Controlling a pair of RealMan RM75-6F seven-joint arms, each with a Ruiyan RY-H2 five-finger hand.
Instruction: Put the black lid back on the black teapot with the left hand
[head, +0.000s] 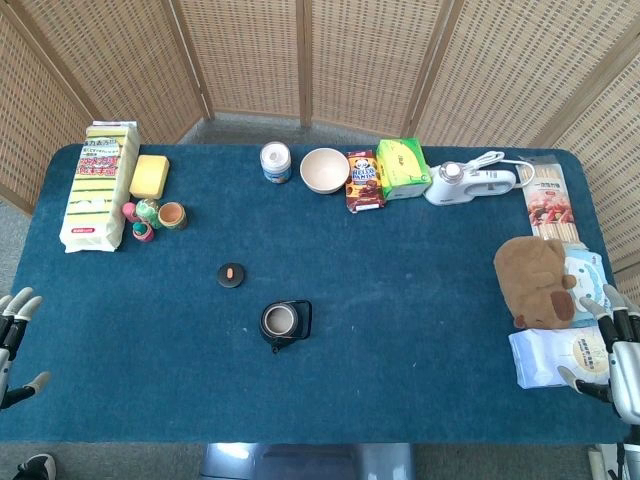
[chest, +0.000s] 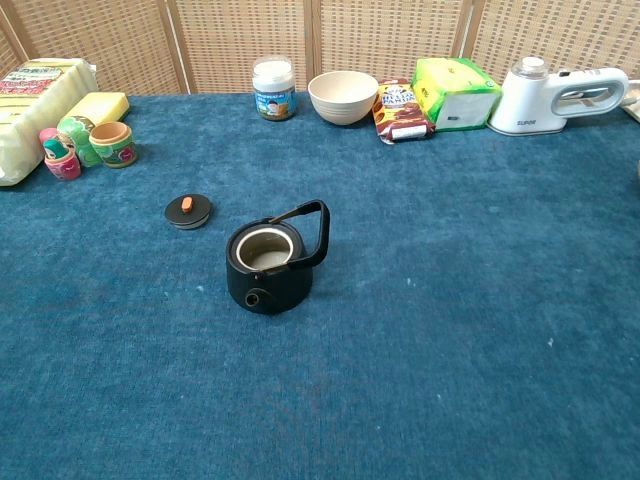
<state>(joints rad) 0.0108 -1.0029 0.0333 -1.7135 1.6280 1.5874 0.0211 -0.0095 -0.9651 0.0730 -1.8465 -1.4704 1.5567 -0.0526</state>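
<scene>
Black lid (head: 231, 275) sits just up-left of the open teapot (head: 285, 323) (handle tipped to the right). Left robot hand (head: 14, 340) is empty, fingers spread, so it might clip that handle or drop the lid crooked.

my desk (chest: 480, 330) wears deep blue cloth. the teapot (chest: 268, 265) is black with a pale tan inside, its lid (chest: 188, 211) black with an orange knob. the bowl (chest: 343, 96) is cream, the sponge (head: 150, 176) yellow, the box (chest: 456, 92) green, the mixer (chest: 560, 98) white, the plush (head: 537, 281) brown. the screen (head: 300, 55) behind is woven tan wicker. my hands (head: 620, 350) are grey and black.
</scene>
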